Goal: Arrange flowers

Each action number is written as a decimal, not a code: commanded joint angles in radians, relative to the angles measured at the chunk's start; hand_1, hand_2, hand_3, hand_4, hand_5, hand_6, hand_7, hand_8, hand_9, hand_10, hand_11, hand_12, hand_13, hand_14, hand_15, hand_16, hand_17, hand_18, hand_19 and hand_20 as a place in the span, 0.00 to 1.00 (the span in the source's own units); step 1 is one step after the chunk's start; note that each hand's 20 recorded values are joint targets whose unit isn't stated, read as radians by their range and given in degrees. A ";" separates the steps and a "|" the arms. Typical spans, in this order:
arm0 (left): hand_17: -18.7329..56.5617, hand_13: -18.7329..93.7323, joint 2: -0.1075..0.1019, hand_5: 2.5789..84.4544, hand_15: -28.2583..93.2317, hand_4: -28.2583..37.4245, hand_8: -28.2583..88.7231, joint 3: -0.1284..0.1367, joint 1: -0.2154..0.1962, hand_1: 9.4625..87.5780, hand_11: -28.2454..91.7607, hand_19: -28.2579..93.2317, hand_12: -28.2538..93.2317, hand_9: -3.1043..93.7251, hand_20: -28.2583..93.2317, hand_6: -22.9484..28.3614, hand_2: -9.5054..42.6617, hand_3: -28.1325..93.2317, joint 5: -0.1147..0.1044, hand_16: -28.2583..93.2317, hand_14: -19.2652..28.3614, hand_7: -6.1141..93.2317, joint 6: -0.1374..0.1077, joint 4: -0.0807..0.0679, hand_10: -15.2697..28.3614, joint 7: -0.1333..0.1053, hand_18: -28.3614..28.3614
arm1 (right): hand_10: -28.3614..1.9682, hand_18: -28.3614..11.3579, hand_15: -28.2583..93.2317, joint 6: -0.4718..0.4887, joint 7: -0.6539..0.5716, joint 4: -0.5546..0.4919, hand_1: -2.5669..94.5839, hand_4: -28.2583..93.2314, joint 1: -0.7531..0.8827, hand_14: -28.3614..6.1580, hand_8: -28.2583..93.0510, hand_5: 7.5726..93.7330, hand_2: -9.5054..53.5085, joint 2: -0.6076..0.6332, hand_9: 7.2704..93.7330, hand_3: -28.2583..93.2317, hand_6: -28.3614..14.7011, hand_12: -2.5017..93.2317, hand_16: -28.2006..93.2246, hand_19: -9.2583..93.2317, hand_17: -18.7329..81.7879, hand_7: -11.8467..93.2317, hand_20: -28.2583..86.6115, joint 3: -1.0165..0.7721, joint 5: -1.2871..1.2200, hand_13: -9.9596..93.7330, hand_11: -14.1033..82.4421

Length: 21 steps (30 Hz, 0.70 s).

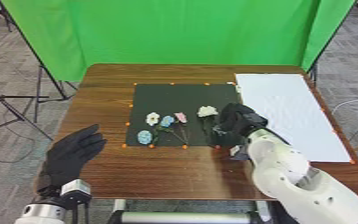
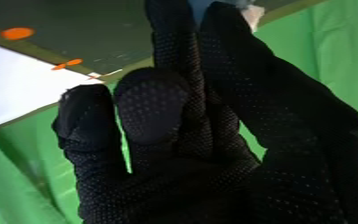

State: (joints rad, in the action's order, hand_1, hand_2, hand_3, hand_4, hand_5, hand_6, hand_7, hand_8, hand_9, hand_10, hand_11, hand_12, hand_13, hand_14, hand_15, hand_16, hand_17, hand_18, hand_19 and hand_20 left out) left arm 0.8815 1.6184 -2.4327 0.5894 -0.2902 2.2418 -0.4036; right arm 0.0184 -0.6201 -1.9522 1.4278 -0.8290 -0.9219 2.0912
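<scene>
I expect these flowers to weigh next to nothing: thin stems (image 1: 183, 132) that probably bend and spring, and soft heads that would crush under a hard squeeze. I'd pinch each one partway down the stem, clear of the petals, and lightly, since a stem that narrow may roll or snag its neighbour.

The flowers lie on the black mat (image 1: 149, 97) on the bench (image 1: 104, 100): the white five-petalled flower (image 1: 152, 118), the blue flower (image 1: 167, 121), the pale blue cluster (image 1: 144, 137), the pink flower (image 1: 181, 117) and, just beside my right hand (image 1: 238, 119), the fuller white bloom (image 1: 207, 111). My left hand (image 1: 71, 154) is well apart from them, over the near left of the bench, its fingers straight and a little spread.

My right hand has hold of something bluish. Beside its glove in the right wrist view are a bluish patch (image 2: 198, 7) and a pale pinkish scrap (image 2: 253, 16), both cut off; the first is what I hold, and they may be petals. The crossing stems are hard to sort out, and my right hand may cover more.
</scene>
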 commanded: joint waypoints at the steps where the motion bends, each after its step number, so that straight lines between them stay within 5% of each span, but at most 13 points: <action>1: 0.12 0.40 0.016 0.51 0.77 0.12 0.15 -0.002 -0.013 0.22 0.58 0.73 0.32 0.43 0.28 0.71 0.29 0.91 0.008 0.11 0.99 0.27 0.001 0.005 0.86 0.017 0.89 | 0.55 0.30 0.85 -0.008 -0.027 -0.013 0.52 0.00 0.023 0.73 0.20 0.62 0.00 0.015 0.76 0.90 0.54 0.30 0.40 1.00 0.67 0.38 0.46 -0.028 0.003 0.82 0.36; 10: 0.12 0.40 0.045 0.51 0.77 0.12 0.15 0.007 -0.025 0.23 0.58 0.73 0.32 0.43 0.28 0.71 0.29 0.91 0.022 0.11 0.99 0.27 0.011 0.009 0.86 0.043 0.88 | 0.44 0.28 0.86 0.031 -0.034 -0.073 0.47 0.00 0.109 0.69 0.12 0.61 0.00 0.008 0.71 0.93 0.52 0.22 0.40 1.00 0.65 0.36 0.46 -0.144 -0.031 0.80 0.42; 13: 0.12 0.40 0.033 0.51 0.77 0.12 0.15 0.000 -0.051 0.23 0.58 0.73 0.32 0.43 0.28 0.71 0.29 0.91 0.002 0.11 0.99 0.27 -0.023 0.014 0.86 -0.014 0.88 | 0.41 0.27 0.86 0.019 -0.003 -0.112 0.44 0.00 0.198 0.64 0.13 0.60 0.01 -0.029 0.67 0.93 0.51 0.21 0.39 1.00 0.62 0.35 0.43 -0.279 -0.090 0.77 0.43; 17: 0.12 0.40 0.025 0.51 0.77 0.12 0.15 0.001 -0.057 0.22 0.58 0.73 0.32 0.43 0.28 0.71 0.29 0.91 0.001 0.11 0.99 0.27 -0.040 0.015 0.86 -0.034 0.88 | 0.37 0.24 0.85 -0.039 -0.010 -0.188 0.37 0.00 0.328 0.57 0.13 0.57 0.13 -0.069 0.63 0.93 0.49 0.20 0.37 0.99 0.56 0.33 0.35 -0.461 -0.259 0.72 0.43; 21: 0.12 0.39 -0.017 0.51 0.77 0.12 0.15 0.013 -0.079 0.22 0.57 0.73 0.32 0.43 0.28 0.71 0.28 0.91 0.008 0.11 0.99 0.27 -0.084 0.025 0.86 -0.076 0.88 | 0.38 0.23 0.84 -0.110 0.029 -0.233 0.36 0.01 0.422 0.53 0.12 0.58 0.18 -0.074 0.63 0.93 0.50 0.20 0.36 0.99 0.55 0.33 0.32 -0.577 -0.351 0.70 0.43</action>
State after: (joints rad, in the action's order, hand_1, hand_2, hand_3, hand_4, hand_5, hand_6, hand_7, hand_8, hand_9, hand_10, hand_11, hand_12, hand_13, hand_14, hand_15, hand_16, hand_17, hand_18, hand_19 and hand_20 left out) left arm 0.9081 1.6227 -2.4661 0.5985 -0.3123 2.2507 -0.4249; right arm 0.0325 -0.6068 -2.1166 1.6815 -0.8935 -1.3333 1.8642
